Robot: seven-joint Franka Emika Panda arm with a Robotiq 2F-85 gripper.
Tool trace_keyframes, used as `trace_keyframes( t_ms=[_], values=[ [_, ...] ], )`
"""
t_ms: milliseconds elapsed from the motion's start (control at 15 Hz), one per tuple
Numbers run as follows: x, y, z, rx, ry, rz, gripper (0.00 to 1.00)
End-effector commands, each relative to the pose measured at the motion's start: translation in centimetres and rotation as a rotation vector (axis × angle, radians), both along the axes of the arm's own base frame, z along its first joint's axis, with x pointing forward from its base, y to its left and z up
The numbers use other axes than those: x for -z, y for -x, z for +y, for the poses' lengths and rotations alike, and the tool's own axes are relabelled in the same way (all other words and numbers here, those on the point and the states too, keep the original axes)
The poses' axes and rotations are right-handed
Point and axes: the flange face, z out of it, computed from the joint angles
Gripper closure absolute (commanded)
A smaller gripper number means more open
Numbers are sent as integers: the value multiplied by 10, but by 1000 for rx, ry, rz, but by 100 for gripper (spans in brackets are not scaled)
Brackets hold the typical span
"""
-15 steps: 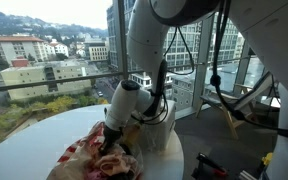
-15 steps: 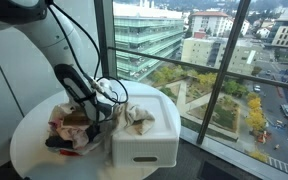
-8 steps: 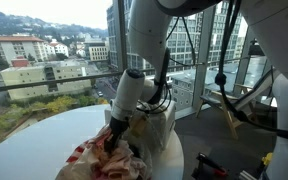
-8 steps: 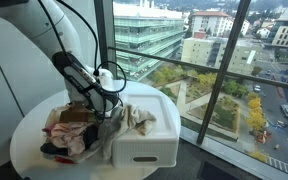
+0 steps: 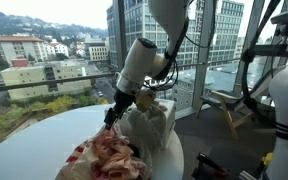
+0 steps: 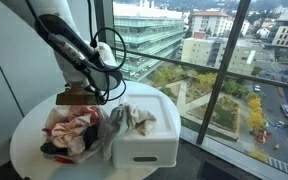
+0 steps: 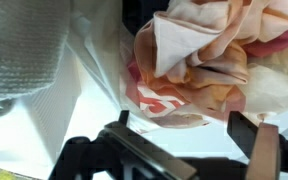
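All views show hand [image 7: 184, 126] spread above cloths [image 7: 199, 50].

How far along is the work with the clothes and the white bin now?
Done: a pile of clothes lies on the table. In hand: nothing; the gripper hovers above the pile, jaws open. Left, probably: a beige cloth on the white bin, partly draped over its edge.
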Motion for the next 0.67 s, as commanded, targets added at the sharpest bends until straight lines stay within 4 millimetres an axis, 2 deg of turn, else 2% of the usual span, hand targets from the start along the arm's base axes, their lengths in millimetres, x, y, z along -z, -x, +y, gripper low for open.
trace_keyframes(
  t_ms=[0, 200, 333, 400, 600],
  values=[
    [-29, 23, -30, 115, 42, -51, 0],
    [-33, 22, -67, 237, 125, -144, 1],
    [-28, 16, -93, 319, 198, -194, 0],
    [-24, 9, -103, 360, 236, -219, 0],
    [-29, 4, -124, 446, 304, -263, 0]
  ],
)
